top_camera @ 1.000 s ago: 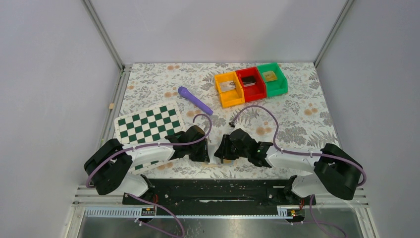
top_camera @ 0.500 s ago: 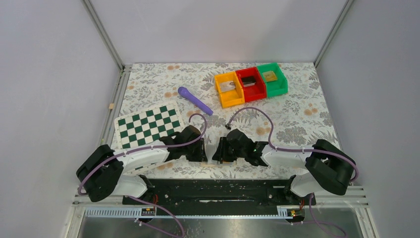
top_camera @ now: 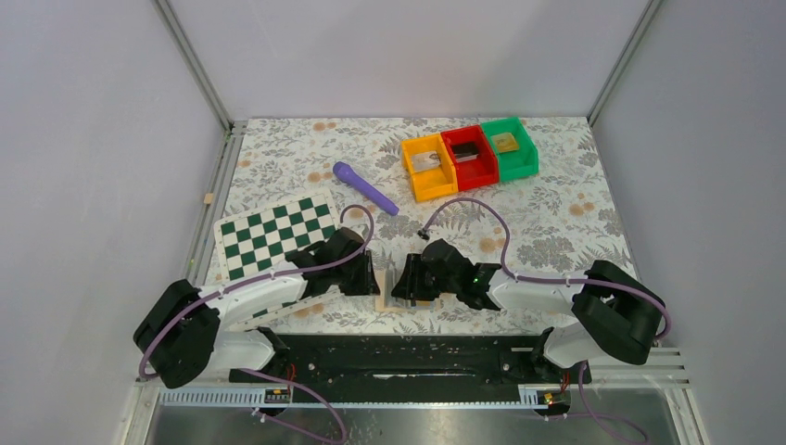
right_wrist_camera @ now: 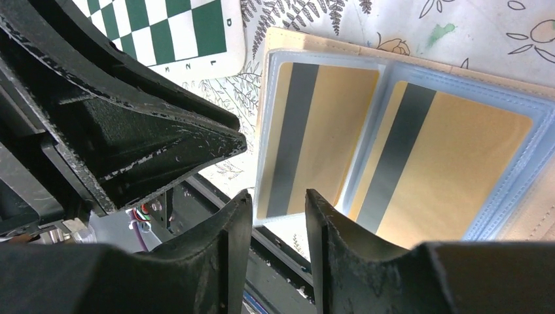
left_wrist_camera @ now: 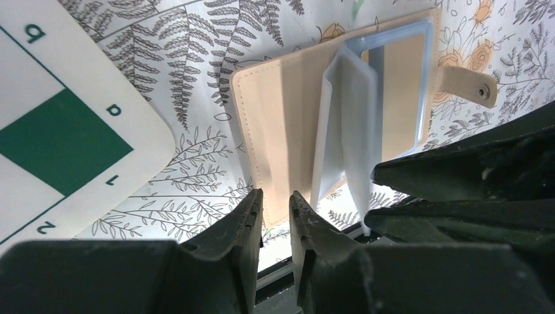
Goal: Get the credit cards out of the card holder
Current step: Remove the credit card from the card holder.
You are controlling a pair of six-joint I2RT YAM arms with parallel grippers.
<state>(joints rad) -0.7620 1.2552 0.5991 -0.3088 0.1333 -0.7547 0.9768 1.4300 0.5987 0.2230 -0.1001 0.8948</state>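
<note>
The floral-patterned worktop carries everything. The largest thing on it is a green-and-white checkered board on the left. At the far side three small bins stand touching in a row: orange, red and green. Each has something small in it, too small to make out. A purple stick lies between the board and the bins.

The card holder lies open near the front edge of the worktop, just beside the board's near corner and between the two arms. Its tan cover lies spread on the cloth, and the snap tab sticks out on the side away from the board. Clear bluish sleeves rise from the middle fold. One sleeve holds a gold credit card with a dark stripe, and the sleeve beside it holds a second card of the same kind. Both are fully inside.

The left pincer is nearly closed, with only a narrow slit between its tips. The near edge of the tan cover shows in that slit, but I cannot tell whether it is gripped. The right pincer stands partly open. The near edge of a card sleeve lies in its gap, and it has hold of nothing.
</note>
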